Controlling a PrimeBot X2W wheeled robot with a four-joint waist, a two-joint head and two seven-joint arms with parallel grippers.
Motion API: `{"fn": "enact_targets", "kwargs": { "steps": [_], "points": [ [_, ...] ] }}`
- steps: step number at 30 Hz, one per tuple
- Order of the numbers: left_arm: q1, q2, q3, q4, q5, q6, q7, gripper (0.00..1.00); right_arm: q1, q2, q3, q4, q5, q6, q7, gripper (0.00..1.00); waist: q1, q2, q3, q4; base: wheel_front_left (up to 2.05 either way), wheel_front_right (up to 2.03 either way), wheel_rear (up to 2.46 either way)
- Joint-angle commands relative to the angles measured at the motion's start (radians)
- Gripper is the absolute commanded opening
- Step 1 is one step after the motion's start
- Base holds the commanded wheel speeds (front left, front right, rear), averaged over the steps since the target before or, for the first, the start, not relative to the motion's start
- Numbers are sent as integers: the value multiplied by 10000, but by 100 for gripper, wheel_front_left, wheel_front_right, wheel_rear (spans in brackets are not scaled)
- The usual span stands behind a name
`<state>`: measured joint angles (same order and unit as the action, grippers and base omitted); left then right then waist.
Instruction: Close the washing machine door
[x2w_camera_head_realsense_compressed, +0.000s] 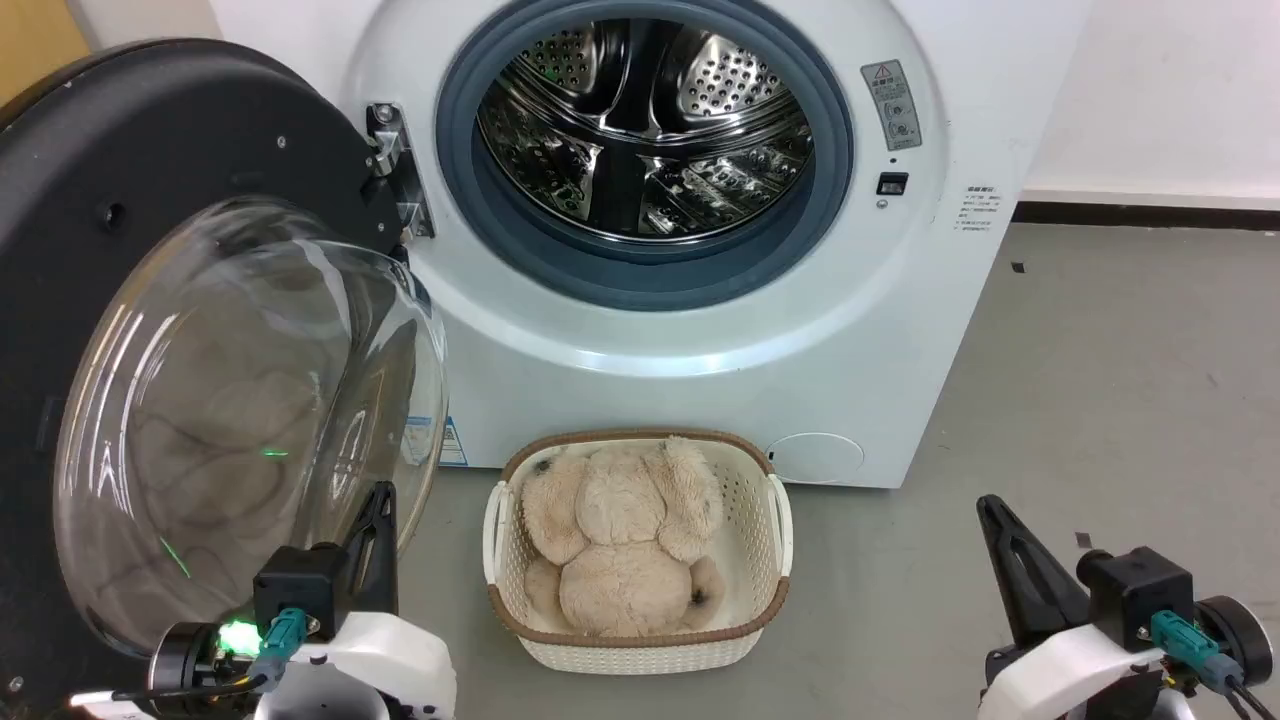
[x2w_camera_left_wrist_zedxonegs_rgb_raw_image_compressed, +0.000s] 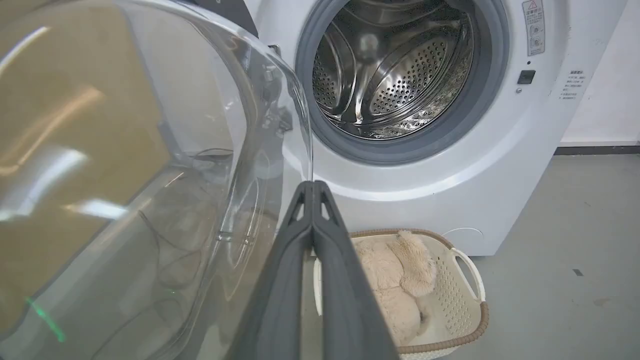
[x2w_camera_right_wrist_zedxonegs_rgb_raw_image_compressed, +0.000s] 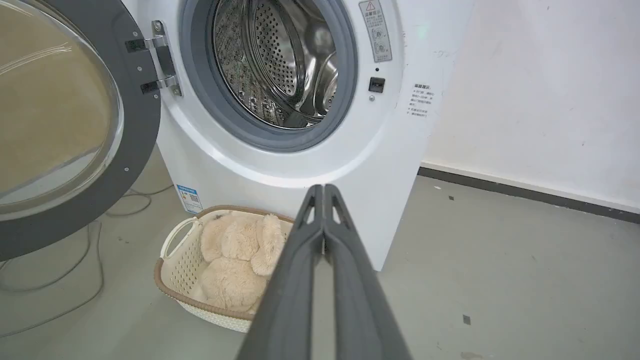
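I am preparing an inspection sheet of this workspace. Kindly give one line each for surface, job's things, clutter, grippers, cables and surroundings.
Surface: grey floor, a few small dark specks.
Job's things: washing machine door swung wide open on its hinge; washing machine drum exposed, no laundry seen inside.
Clutter: basket holding a plush toy, on the floor before the machine.
Grippers: left gripper shut, close to the door's glass, contact unclear; right gripper shut, holding nothing.
Cables: loose cables on the floor below the door.
Surroundings: white wall with dark skirting.

A grey floor meets a white wall along a dark baseboard. Thin cables lie on the floor.
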<state>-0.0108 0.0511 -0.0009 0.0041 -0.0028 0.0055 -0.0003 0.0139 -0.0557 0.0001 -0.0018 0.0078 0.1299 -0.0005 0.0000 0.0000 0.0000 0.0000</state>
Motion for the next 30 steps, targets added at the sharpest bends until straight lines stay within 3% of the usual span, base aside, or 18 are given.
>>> {"fn": "enact_targets", "kwargs": {
  "steps": [1, 18, 19, 20, 21, 22, 30],
  "points": [
    [108, -9, 9, -41, 28, -55, 3, 0, -139, 55, -1, 18, -78, 8, 5, 0, 0, 0, 0, 0, 0, 0, 0],
    [108, -9, 9, -41, 28, -55, 3, 0, -139, 55, -1, 18, -78, 8, 5, 0, 0, 0, 0, 0, 0, 0, 0],
    [1, 0, -2, 0, 0, 2, -3, 100, 0, 0, -2, 0, 2, 0, -4, 100, 0, 0, 0, 0, 0, 0, 0],
    [1, 0, -1, 4, -2, 9, -4, 100, 4, -2, 0, -1, 9, 0, -4, 100, 0, 0, 1, 0, 0, 0, 0],
    [0, 0, -7, 8, -2, 11, -5, 0, 4, -2, -6, 0, 10, 0, -5, 0, 0, 0, 1, 0, 0, 0, 0],
    [-1, 0, -13, 11, -3, 29, -19, 100, 2, -2, -18, 3, 23, 0, -19, 100, 0, 0, 3, 0, 0, 0, 0],
    [-8, 3, -149, 9, 12, 302, -186, 100, 2, 2, -174, 2, 217, 1, -186, 100, 0, 0, 21, 6, 0, 0, 0]
  ]
}}
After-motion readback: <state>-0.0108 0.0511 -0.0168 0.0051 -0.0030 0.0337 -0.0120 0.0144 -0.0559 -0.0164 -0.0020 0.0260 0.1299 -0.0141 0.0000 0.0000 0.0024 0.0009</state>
